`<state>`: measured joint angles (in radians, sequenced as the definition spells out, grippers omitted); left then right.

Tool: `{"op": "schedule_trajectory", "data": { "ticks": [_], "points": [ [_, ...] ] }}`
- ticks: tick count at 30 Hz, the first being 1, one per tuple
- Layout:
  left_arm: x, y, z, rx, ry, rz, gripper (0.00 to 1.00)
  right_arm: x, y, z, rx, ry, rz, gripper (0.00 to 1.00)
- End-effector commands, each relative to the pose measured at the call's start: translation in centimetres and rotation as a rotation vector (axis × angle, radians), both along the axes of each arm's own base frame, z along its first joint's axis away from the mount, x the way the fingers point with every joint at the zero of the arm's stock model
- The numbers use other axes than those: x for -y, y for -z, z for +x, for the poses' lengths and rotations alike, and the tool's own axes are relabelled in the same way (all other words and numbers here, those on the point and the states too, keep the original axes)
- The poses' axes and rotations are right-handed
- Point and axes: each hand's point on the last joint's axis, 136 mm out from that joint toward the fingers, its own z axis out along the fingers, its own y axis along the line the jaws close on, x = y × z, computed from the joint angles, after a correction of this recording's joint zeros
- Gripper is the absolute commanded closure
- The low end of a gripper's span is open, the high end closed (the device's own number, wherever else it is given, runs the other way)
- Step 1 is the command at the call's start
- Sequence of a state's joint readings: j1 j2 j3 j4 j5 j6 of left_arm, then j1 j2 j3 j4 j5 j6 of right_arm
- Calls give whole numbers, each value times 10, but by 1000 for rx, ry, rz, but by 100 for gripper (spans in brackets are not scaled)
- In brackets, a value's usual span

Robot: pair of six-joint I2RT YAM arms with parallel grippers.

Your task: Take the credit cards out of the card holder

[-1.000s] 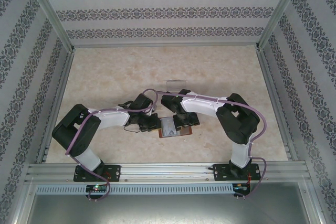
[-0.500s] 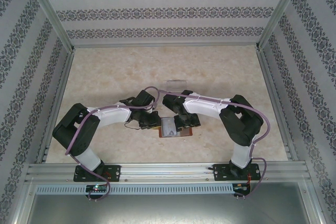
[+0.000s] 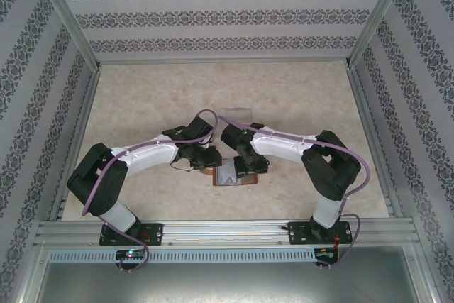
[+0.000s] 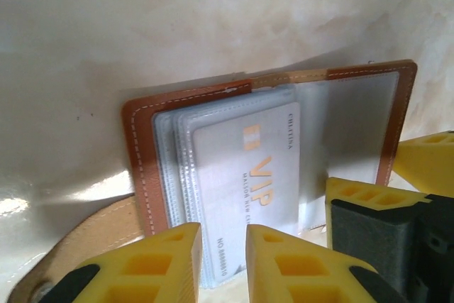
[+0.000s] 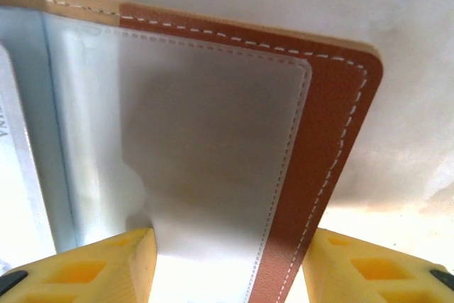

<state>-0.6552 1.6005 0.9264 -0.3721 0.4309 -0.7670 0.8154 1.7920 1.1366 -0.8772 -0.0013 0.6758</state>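
Reddish-brown leather folding card holder (image 4: 138, 168) is lying open and flat on the pale marble-look table (image 3: 142, 104), right between the two arms near the front edge. A whitish plastic card with gold VIP lettering (image 4: 248, 175) is tucked in the clear grey-blue sleeves (image 4: 167, 175) on one leaf.

The left gripper (image 4: 222, 264) hangs over the near end of that card. Its yellow fingers (image 4: 284, 264) are only a sliver apart, and as far as I can see they've got nothing pinched. The right gripper (image 5: 230, 267) has its jaws spread wide, one over the other leaf, the empty one, and one just past its outer edge. It looks more like it's bracing that leaf than gripping it.

So I'd call this the grab-the-first-card step. My two cents:

- Keep the right side planted so the holder can't slide or flip shut.
- Have the left fingers nip just the card's edge, not the floppy sleeve plastic with it.
- Pull straight along the card's length, low and slow.
- If the whole holder starts dragging along, the sleeve got caught too, so let go and re-grip.
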Motion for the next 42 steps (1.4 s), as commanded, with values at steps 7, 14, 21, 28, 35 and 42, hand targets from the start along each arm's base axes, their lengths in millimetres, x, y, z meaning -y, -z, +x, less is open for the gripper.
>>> {"op": "schedule_trajectory", "data": {
  "ticks": [7,14,21,28,35,42],
  "points": [
    [6,7,-8,4,47,44,72,1,-7,-3,9,9,19,44],
    [3,22,-12,-11,54,101,70,2,-14,-2,37,17,33,45],
    [-6,36,-16,-32,54,154,72,3,-23,2,67,25,44,46],
    [-9,41,-18,-41,57,171,74,2,-32,3,86,31,67,47],
    [-10,44,-21,-49,56,168,75,-9,-39,4,91,57,150,50],
    [-9,45,-21,-53,54,159,76,-37,-36,5,48,117,357,54]
  ]
}}
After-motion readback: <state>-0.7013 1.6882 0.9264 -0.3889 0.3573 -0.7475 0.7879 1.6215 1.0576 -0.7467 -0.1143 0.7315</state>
